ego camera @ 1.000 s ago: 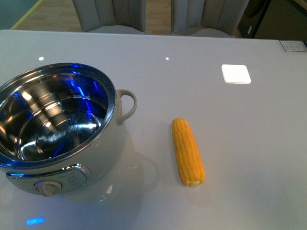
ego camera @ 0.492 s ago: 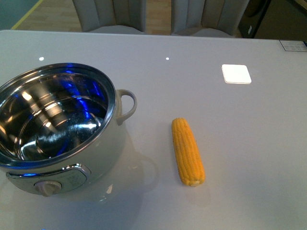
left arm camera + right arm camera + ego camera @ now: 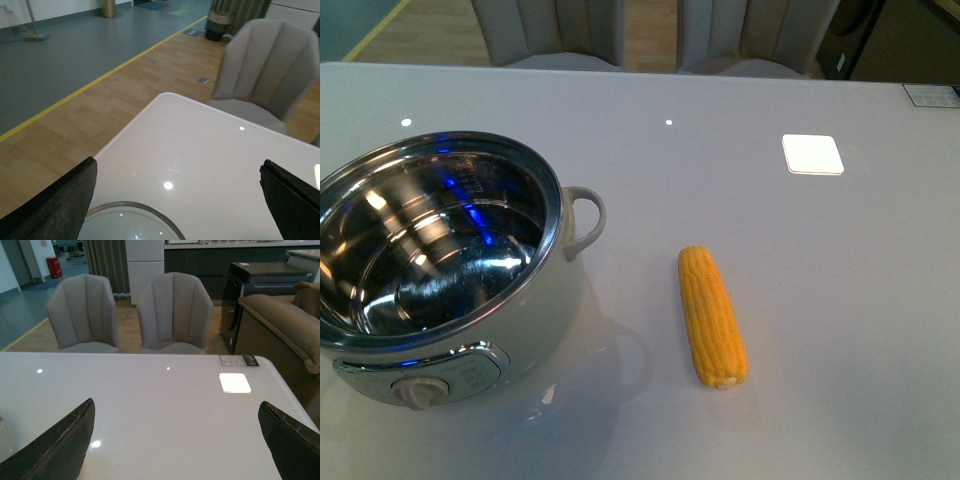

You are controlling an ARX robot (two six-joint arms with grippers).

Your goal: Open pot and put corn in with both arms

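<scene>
The pot (image 3: pixel 440 270) stands lidless at the robot's left on the bench (image 3: pixel 820 280). The blue glints in its steel bowl have shrunk since a second ago, while pot and corn (image 3: pixel 712 316) have not moved. The corn lies to the pot's right, apart from it, untouched. Neither arm shows in the front view. The left fingers (image 3: pixel 50 210) and right fingers (image 3: pixel 55 445) hang over the bench, spread wide and holding nothing.

Pale grey table (image 3: pixel 820 300), open pot (image 3: pixel 440 260) at left, corn (image 3: pixel 712 317) lying nearby
</scene>
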